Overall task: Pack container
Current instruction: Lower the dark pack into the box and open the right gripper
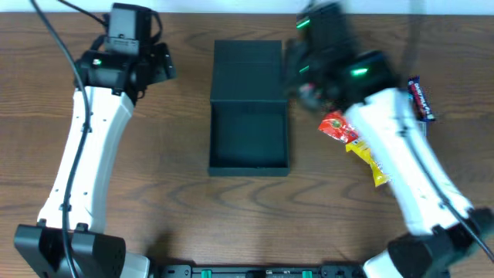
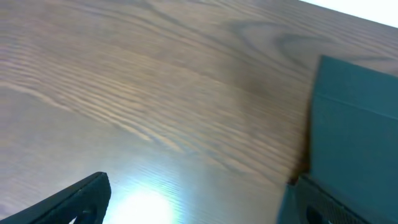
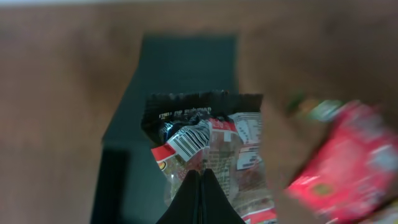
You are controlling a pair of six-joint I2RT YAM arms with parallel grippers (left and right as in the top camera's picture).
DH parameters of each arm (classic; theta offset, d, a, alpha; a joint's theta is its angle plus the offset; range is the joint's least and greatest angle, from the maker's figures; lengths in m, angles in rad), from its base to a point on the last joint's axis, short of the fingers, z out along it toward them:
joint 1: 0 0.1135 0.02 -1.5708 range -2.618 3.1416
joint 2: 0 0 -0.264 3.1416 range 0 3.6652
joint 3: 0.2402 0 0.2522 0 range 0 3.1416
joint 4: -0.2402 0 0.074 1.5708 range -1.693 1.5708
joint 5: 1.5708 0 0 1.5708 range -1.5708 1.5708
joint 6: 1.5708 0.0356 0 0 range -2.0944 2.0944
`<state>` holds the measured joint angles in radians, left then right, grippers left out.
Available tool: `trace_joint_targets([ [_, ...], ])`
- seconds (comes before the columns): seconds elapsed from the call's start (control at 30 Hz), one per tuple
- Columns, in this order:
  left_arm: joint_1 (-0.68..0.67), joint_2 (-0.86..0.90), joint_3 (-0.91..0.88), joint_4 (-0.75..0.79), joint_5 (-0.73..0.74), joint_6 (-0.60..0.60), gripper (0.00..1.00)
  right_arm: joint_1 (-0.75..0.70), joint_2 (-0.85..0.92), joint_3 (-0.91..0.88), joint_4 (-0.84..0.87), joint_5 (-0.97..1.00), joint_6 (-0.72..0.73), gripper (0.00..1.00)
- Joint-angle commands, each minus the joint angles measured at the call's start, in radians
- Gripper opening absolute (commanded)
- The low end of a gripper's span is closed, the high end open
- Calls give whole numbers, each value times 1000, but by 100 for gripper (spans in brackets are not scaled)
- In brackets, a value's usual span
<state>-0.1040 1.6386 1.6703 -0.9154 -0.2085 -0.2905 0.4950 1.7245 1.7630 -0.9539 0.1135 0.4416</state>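
Wood-grain table (image 1: 185, 201), brown, overhead view. Container (image 1: 249, 139) sits at centre: dark teal box, open, nothing visible inside, flap lid laid flat toward the far edge.

Left gripper (image 1: 164, 63) is over bare table just left of the container's lid end, jaws spread wide, nothing between them. The left wrist view shows only wood and the container's edge.

Right gripper (image 3: 200, 186) is at the container's far right side, motion-blurred overhead. Jaws are pinched together on a snack packet (image 3: 211, 137) with a black top band, barcode and clear body. In the right wrist view the packet hangs in front of the container; can't tell if it's over the opening.

Red packet (image 1: 333, 126) and yellow packet (image 1: 369, 161) lie right of the container, touching each other, partly under the right arm. Dark candy bar (image 1: 421, 99) is further right.
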Motion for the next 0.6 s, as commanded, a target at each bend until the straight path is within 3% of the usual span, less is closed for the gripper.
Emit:
trace_joint_targets([
  [0.0,70,11,0,-2,5,25,95,64,16,-48,11,16,134,2],
  [0.27,214,11,0,5,135,25,95,225,154,-79,11,27,159,2],
  [0.57,230,11,0,19,151,56,95,238,322,-79,50,32,287,2],
])
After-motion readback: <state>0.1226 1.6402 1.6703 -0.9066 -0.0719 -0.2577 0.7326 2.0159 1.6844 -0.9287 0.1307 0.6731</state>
